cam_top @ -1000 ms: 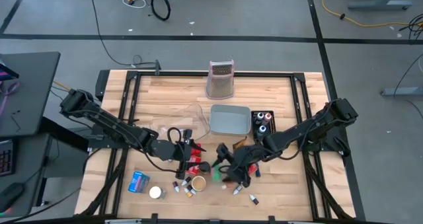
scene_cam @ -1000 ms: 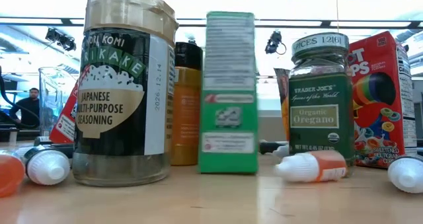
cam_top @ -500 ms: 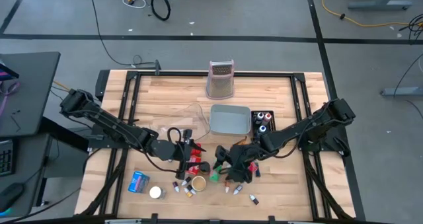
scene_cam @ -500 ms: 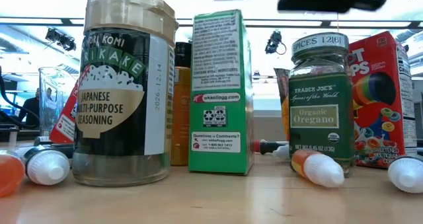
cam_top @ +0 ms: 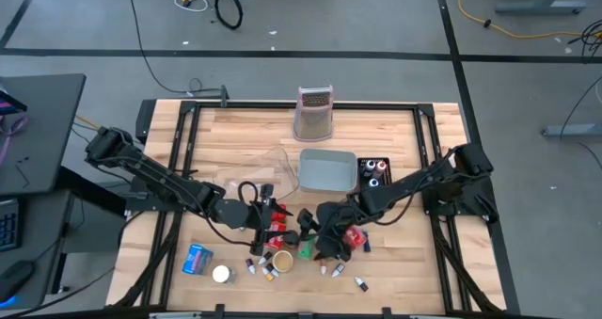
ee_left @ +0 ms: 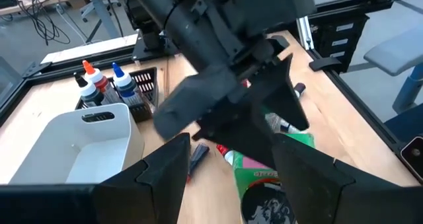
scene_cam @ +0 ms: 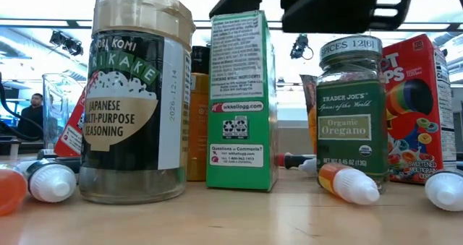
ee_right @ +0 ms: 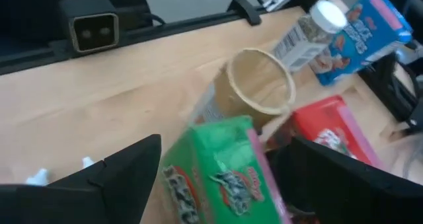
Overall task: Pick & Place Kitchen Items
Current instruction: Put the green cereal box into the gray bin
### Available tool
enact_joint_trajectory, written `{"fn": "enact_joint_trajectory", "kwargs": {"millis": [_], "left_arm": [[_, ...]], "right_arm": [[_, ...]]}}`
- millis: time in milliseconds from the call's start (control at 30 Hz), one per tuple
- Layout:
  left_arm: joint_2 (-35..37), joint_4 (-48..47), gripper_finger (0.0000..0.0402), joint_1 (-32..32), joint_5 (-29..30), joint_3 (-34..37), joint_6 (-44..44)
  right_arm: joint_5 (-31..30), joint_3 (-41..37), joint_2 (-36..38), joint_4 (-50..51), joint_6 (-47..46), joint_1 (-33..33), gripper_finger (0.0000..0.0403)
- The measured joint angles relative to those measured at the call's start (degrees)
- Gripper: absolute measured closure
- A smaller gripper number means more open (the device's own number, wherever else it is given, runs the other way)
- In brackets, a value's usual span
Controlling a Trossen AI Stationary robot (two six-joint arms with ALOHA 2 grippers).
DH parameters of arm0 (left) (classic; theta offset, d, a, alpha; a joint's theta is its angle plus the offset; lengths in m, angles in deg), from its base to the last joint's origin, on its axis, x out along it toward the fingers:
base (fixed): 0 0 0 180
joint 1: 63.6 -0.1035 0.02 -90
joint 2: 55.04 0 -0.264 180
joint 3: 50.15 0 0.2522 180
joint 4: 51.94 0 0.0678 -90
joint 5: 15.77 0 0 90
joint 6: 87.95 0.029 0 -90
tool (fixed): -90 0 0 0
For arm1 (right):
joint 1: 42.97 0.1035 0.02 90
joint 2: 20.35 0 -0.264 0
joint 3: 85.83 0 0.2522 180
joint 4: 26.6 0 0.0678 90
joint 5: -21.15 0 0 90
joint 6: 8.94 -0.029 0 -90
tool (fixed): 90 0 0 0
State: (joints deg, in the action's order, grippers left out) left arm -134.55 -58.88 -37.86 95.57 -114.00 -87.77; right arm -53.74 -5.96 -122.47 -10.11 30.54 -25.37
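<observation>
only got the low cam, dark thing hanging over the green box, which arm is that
Observer: That is the right gripper. The high view shows its arm reaching in from the table's right side to above the green box.
Operator: fingers open or shut
Observer: Open. The right wrist view shows one finger on either side of the box top.
Operator: wheres the left one
Observer: The left gripper is raised at the left edge of the same cluster, beside the red packets.
Operator: anything behind all this
Observer: A grey tray lies farther back, and an upright metal grater stands beyond it.
</observation>
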Motion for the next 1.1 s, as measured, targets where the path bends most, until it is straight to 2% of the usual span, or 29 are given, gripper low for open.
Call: {"fn": "enact_joint_trajectory", "kwargs": {"millis": [167, 300, 700, 867, 967, 1100], "left_arm": [[0.0, -0.1, 0.0177, 0.0, 0.0, 0.0, 0.0], [0.0, -0.1, 0.0177, 0.0, 0.0, 0.0, 0.2], [0.0, -0.1, 0.0177, 0.0, 0.0, 0.0, -0.2], [0.0, -0.1, 0.0177, 0.0, 0.0, 0.0, -0.2], [0.0, -0.1, 0.0177, 0.0, 0.0, 0.0, -0.2], [0.0, -0.1, 0.0177, 0.0, 0.0, 0.0, -0.2]], "right_arm": [[0.1, 0.0, 0.0, 2.4, -1.8, -1.2, 0.0060], [1.0, 0.0, 0.0, 4.1, -3.4, -1.6, 0.0084], [1.0, 0.0, 0.0, 5.3, -3.5, -1.5, 0.0213], [0.8, 0.0, 0.1, 5.4, -7.6, -1.5, 0.0255], [-1.6, 0.0, 1.5, 5.5, -9.1, -1.5, 0.0273], [-9.2, 0.0, 5.5, 7.3, -10.9, -1.5, 0.0286]]}}
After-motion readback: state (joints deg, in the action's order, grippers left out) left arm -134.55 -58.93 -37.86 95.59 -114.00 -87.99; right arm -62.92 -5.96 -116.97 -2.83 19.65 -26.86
